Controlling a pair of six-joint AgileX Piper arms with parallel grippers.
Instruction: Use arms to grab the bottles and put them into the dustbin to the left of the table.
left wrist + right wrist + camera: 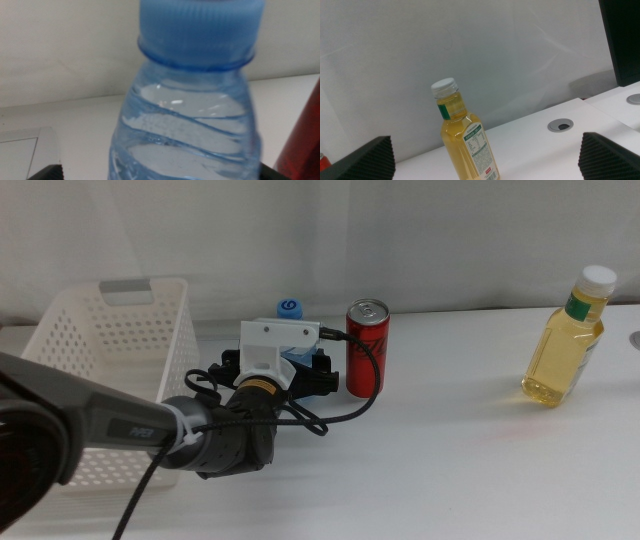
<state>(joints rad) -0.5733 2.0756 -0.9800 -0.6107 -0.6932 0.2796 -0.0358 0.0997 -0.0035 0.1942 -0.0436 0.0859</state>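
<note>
Centre frame: left gripper (300,368) at water bottle (187,125) — fingers astride it, clamp state unclear. Likely light, thin-walled, slick — grip mid-body. Right gripper (485,150) fingers apart.

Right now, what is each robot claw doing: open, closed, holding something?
Left gripper: around the water bottle; grip cannot be told.
Right gripper: open, empty, facing the yellow bottle.

White counter (470,450), plain top. On it: white perforated basket (75,370) at 9 o'clock, red can (366,348) upright near center, clear water bottle with blue cap (290,309) just beside the can at its 9 o'clock, yellow-liquid bottle (565,340) upright at 3 o'clock, well apart from the can.
</note>
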